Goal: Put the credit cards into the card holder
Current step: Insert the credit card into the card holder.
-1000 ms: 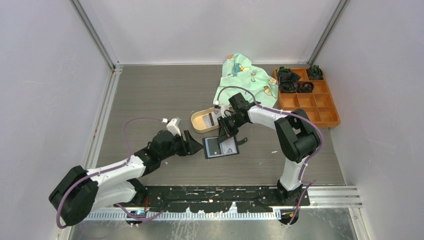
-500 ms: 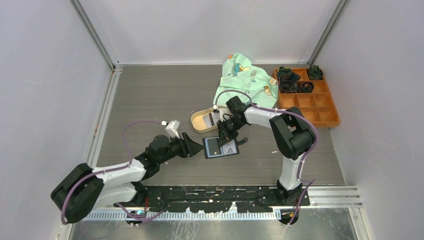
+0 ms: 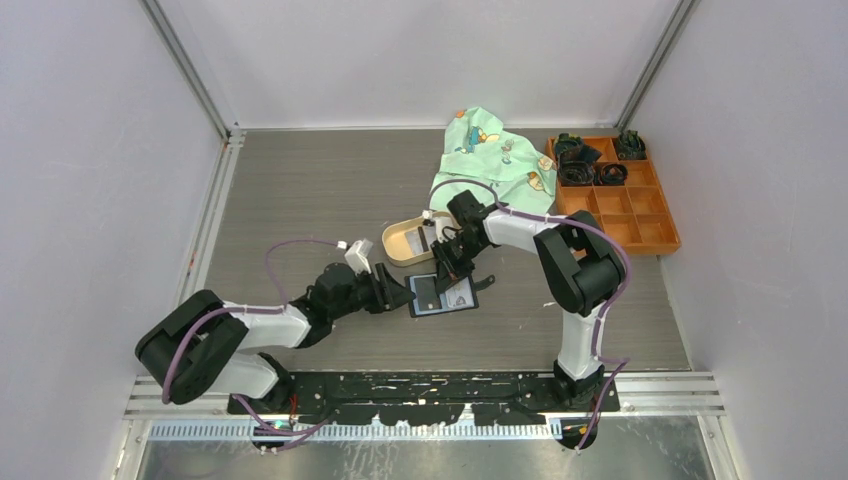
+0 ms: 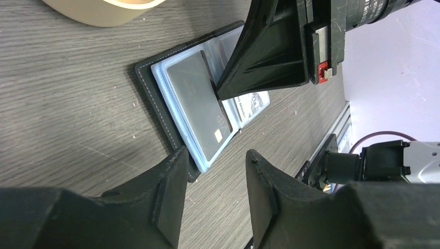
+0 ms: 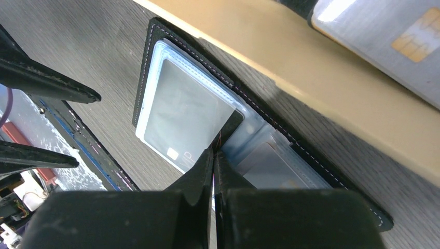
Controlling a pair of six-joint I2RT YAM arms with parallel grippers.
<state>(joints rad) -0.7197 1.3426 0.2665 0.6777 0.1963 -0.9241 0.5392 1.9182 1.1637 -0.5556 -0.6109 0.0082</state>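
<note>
Left gripper (image 3: 396, 292) has crept up to the 9 o'clock edge of the card holder (image 3: 441, 297), jaws spread, empty; right gripper (image 3: 452, 272), pressed together, pins the open holder's middle; a credit card (image 4: 197, 104) lies sleeved inside; if that tip skids, the holder could swing away.

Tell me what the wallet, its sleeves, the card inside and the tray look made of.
Wallet: matte black leather or imitation, pale stitching along the edge. Sleeves: clear glossy plastic, bluish at the stacked edges. Card: smooth grey plastic with a small metallic chip. Tray: tan, matte, smooth-walled; plastic perhaps, though the look leaves it open.
</note>
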